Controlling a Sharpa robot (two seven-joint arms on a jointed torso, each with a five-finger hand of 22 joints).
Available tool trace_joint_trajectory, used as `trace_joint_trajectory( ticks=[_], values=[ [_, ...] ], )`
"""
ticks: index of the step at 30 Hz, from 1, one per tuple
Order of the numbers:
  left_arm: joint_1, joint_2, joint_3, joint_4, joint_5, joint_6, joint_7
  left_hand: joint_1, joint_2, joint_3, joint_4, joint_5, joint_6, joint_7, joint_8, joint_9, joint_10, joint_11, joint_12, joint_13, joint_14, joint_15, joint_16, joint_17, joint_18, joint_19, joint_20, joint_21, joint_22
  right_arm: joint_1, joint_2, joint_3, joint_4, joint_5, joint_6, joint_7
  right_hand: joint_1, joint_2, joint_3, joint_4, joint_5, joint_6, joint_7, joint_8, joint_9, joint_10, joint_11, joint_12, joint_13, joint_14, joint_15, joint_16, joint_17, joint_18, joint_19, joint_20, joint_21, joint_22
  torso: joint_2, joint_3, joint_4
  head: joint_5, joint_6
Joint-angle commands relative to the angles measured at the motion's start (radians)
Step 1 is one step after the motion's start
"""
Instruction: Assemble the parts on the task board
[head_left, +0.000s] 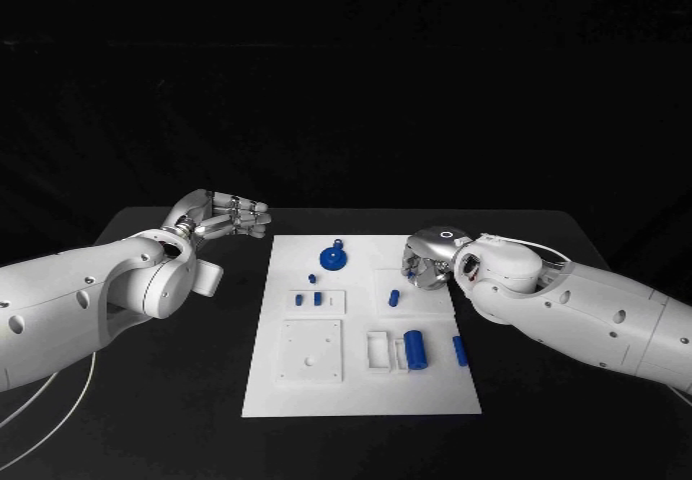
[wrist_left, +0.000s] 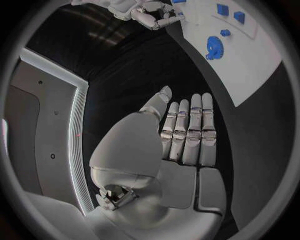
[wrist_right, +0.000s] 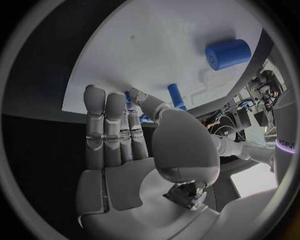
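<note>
The white task board (head_left: 361, 390) lies in the middle of the black table. On it are a blue gear (head_left: 332, 260), several small blue pieces (head_left: 309, 298), a short peg (head_left: 394, 296), a thick blue cylinder (head_left: 415, 349) and a slim peg (head_left: 460, 349). My right hand (head_left: 430, 258) hovers over the board's right edge near the short peg. In the right wrist view its fingers (wrist_right: 115, 130) are stretched out and hold a small blue piece, with the cylinder (wrist_right: 228, 53) and a slim peg (wrist_right: 176, 95) beyond them. My left hand (head_left: 224, 215) is off the board's far left corner, its fingers (wrist_left: 187, 130) straight and empty.
A raised square plate (head_left: 312, 350) and a small white bracket (head_left: 381, 352) sit on the near half of the board. Bare black table (head_left: 202, 400) runs along both sides of the board. The left wrist view shows the gear (wrist_left: 214, 47) and my right hand (wrist_left: 147, 12).
</note>
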Motion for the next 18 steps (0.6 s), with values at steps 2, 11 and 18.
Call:
trace_joint_trajectory(
  ticks=[2,11,18],
  values=[
    [0.002,0.004,0.001,-0.003,0.013,0.007,0.013,0.004,0.006,-0.002,-0.005,0.003,0.001,0.003,0.000,0.000,-0.005,-0.002,-0.001,0.000,-0.004,-0.001,-0.004,-0.002,0.016,0.005,-0.001,0.006,-0.001,-0.003,-0.005,0.000,0.013,-0.016,-0.057,-0.006,0.007,-0.007,0.011,0.000,-0.006,0.010,-0.001,0.003,0.001,0.032,-0.024,0.002,0.002,-0.001,-0.009,0.008,-0.002,0.012,0.001,-0.007,0.005,0.026,-0.001,0.0004,-0.0010,0.002,0.003],
    [0.002,0.011,0.001,-0.018,0.017,0.007,0.017,0.004,0.007,-0.002,-0.007,0.002,0.002,0.002,0.000,0.000,-0.006,-0.001,-0.001,0.000,-0.006,0.000,-0.004,-0.002,0.017,0.005,-0.001,0.006,0.001,-0.002,-0.028,0.039,0.045,0.059,-0.061,0.011,0.010,-0.011,0.014,0.007,-0.009,0.013,-0.002,0.003,0.001,0.035,-0.025,0.002,0.002,-0.002,-0.011,0.014,-0.008,0.011,0.014,-0.009,-0.034,0.094,-0.001,0.0000,-0.0015,0.008,0.012],
    [0.002,0.018,0.001,-0.033,0.024,0.011,0.019,0.004,0.008,-0.002,-0.008,0.003,0.001,0.003,0.000,0.000,-0.008,-0.001,-0.001,0.000,-0.008,0.000,-0.004,-0.002,0.018,0.005,-0.001,0.006,0.001,0.001,-0.039,0.058,0.068,0.108,-0.048,0.026,0.010,-0.011,0.012,0.008,-0.004,0.012,-0.002,0.003,0.001,0.035,-0.025,0.002,0.002,-0.003,-0.013,0.013,-0.009,0.011,0.021,-0.011,-0.054,0.127,-0.001,0.0000,-0.0017,0.015,0.013]
  ],
)
